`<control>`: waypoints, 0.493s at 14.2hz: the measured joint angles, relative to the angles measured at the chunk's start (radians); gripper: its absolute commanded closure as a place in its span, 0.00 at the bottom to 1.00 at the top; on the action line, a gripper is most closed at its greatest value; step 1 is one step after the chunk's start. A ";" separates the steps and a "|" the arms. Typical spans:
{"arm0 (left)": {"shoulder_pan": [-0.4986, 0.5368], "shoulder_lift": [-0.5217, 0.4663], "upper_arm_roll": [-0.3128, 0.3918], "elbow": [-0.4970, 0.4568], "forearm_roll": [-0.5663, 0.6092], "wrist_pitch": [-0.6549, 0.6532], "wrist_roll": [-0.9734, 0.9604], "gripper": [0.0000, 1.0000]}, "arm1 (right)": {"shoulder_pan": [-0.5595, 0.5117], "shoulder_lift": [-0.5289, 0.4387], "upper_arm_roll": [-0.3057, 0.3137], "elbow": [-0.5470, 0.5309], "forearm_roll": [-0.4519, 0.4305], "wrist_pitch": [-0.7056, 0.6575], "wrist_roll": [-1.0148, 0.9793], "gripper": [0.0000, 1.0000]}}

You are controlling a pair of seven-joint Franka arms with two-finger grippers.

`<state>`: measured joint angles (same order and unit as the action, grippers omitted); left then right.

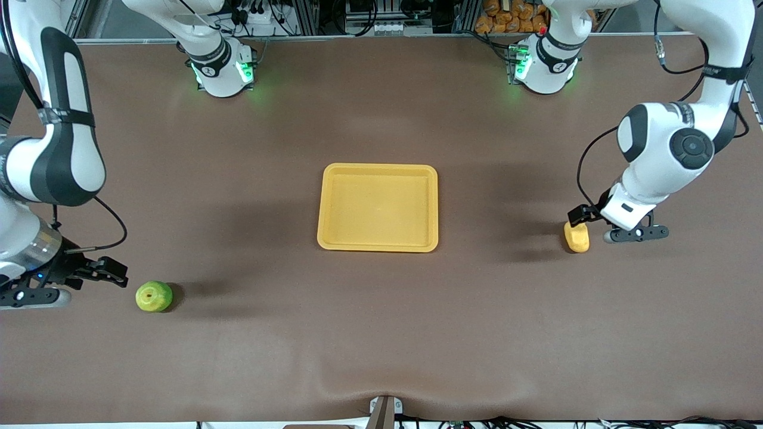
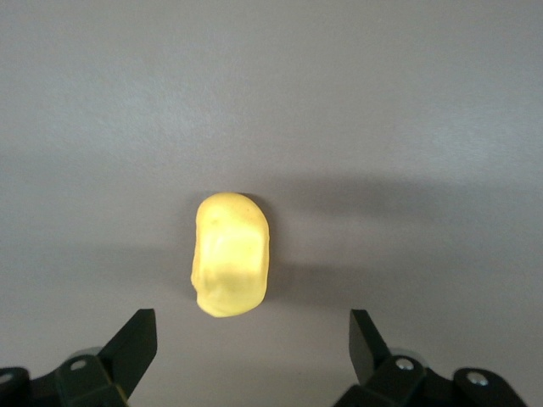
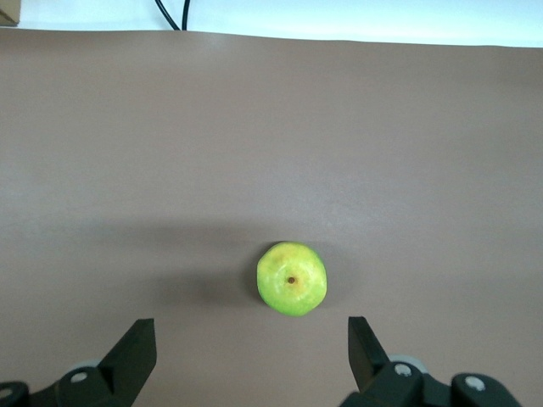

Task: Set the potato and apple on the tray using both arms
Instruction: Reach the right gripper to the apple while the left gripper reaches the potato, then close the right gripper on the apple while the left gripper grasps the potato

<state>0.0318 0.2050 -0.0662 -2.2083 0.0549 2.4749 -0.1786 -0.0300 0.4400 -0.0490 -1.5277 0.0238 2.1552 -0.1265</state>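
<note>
The yellow-orange tray (image 1: 378,207) lies empty at the middle of the table. The yellow potato (image 1: 576,237) (image 2: 232,254) rests on the cloth toward the left arm's end. My left gripper (image 1: 632,233) (image 2: 253,339) hangs just beside it, open, with nothing between its fingers. The green apple (image 1: 154,296) (image 3: 291,279) sits stem dimple up toward the right arm's end, nearer the front camera than the tray. My right gripper (image 1: 33,296) (image 3: 250,339) is raised beside it, open and empty.
A brown cloth covers the table. Its edge (image 3: 339,38) shows in the right wrist view, with cables past it. The two arm bases (image 1: 222,68) (image 1: 542,65) stand along the edge farthest from the front camera. A small bracket (image 1: 384,411) sits at the nearest edge.
</note>
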 measured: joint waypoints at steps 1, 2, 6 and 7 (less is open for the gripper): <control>0.000 0.016 0.001 0.000 0.000 0.011 -0.008 0.00 | 0.000 0.011 0.000 0.000 0.000 0.017 0.000 0.00; 0.002 0.031 0.002 0.000 0.000 0.025 -0.015 0.00 | 0.000 0.024 0.000 0.000 0.000 0.036 0.000 0.00; 0.025 0.085 0.004 0.001 0.021 0.079 -0.017 0.00 | -0.001 0.082 -0.001 0.000 0.000 0.096 -0.001 0.00; 0.028 0.097 0.004 0.001 0.030 0.089 -0.017 0.00 | -0.001 0.092 -0.001 0.000 0.000 0.099 -0.001 0.00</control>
<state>0.0596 0.3020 -0.0622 -2.2074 0.0849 2.5635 -0.1955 -0.0311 0.5316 -0.0497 -1.5276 0.0237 2.2543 -0.1271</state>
